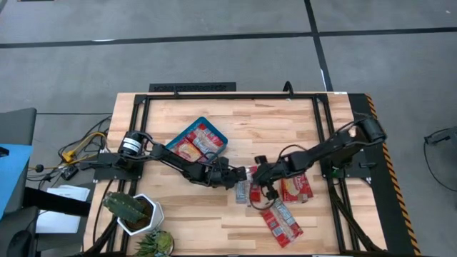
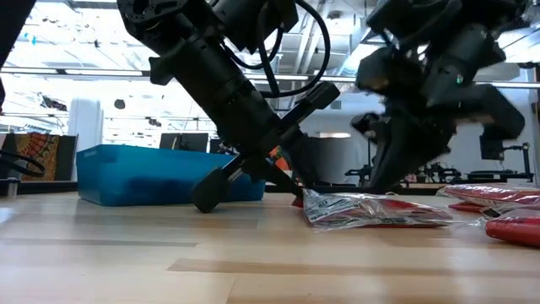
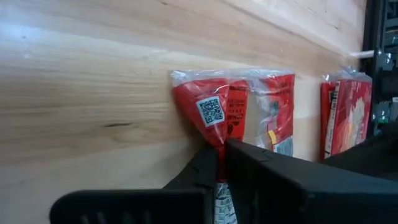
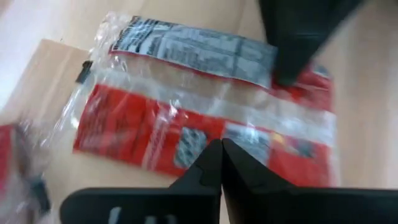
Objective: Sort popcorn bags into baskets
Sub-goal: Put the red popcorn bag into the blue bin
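Reading the print, only a QR code on a white square shows clearly on the packet (image 3: pixel 233 112) in the left wrist view, with small white lettering beside it too fine to read; the right wrist view shows a grey nutrition-style panel on the same kind of packet, also unreadable.

This packet is flat, red, with a clear crinkled seal along its edges and a small yellow patch. It lies on the table (image 1: pixel 285 121) near the middle, between the two grippers. The left gripper (image 1: pixel 239 176) is clamped on its edge: in the left wrist view the two dark fingers (image 3: pixel 249 168) meet with the red film pinched between them. In the low view the packet's near end rests on the wood while the pinched end is lifted slightly.

The right gripper (image 1: pixel 258 173) sits just beside the left one, above the same packet, its fingers pressed together with nothing between them.

Two more packets lie right of the middle: one beside the right gripper and one (image 1: pixel 280 222) nearer the front edge. The tray (image 1: pixel 198 140), teal-blue, sits behind the left arm and already holds red packets.

A white pot with a cactus (image 1: pixel 132 210) stands at the front left corner, well apart from the work.
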`<state>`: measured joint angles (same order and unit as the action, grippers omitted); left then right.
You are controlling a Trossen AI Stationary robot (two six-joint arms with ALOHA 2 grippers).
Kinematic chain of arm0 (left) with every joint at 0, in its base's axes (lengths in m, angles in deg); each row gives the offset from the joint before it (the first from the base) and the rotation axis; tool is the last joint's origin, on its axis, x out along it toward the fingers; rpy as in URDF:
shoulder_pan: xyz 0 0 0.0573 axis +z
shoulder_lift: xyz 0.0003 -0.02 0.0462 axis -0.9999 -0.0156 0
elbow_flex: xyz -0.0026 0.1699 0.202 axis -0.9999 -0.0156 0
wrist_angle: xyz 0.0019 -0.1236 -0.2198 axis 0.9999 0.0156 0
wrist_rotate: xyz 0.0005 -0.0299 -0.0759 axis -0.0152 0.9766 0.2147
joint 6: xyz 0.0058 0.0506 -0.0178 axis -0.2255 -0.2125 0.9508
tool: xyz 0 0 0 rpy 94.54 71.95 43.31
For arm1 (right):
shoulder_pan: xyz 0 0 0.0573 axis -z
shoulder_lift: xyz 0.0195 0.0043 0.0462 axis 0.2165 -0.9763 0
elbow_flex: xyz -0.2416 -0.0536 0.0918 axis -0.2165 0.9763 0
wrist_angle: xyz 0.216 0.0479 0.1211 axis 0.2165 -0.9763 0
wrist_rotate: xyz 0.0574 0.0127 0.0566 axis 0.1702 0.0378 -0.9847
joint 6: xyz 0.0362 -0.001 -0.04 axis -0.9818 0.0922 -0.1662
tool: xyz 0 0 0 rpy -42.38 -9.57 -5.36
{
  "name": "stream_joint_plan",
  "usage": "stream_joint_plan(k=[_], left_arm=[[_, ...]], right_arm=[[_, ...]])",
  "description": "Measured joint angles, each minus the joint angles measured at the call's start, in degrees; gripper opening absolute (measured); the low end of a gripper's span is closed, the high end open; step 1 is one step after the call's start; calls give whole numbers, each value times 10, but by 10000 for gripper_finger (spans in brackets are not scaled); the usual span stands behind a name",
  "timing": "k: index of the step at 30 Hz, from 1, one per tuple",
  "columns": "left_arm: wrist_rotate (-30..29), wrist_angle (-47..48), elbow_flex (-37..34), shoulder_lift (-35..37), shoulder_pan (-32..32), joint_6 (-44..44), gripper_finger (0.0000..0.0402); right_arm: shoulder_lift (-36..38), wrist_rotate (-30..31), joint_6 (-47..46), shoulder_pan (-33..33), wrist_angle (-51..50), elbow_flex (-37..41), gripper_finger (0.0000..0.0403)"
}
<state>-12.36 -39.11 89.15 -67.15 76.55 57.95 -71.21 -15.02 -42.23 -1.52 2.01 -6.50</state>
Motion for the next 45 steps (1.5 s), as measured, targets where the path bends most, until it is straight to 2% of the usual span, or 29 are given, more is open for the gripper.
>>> stream_joint_plan(k=[6, 10, 16, 20, 24, 32, 36, 39, 42, 45], left_arm=[[-4, -1, 21, 10, 1, -2, 2], [3, -4, 53, 19, 1, -20, 1], [-1, 12, 105, 30, 0, -48, 0], [-22, 44, 127, 49, 4, -63, 0], [-58, 131, 133, 92, 16, -73, 1], [-194, 373, 132, 216, 41, -37, 0], [-258, 520, 129, 270, 51, 40, 0], [-305, 626, 129, 292, 52, 129, 0], [-323, 708, 129, 291, 52, 232, 0], [-326, 740, 128, 274, 56, 294, 0]], right_arm=[[142, 6, 13, 11, -117, 0, 19], [231, 54, 10, 11, -172, -1, 29], [331, 107, -2, 11, -232, -1, 27], [384, 111, -16, 11, -264, -1, 19], [422, 126, -29, 11, -290, -2, 21], [455, 156, -52, 11, -310, -1, 33], [448, 160, -50, 11, -314, -1, 23], [436, 163, -49, 11, -311, -1, 18], [424, 169, -49, 11, -308, -1, 17], [412, 170, -49, 11, -311, -2, 26]])
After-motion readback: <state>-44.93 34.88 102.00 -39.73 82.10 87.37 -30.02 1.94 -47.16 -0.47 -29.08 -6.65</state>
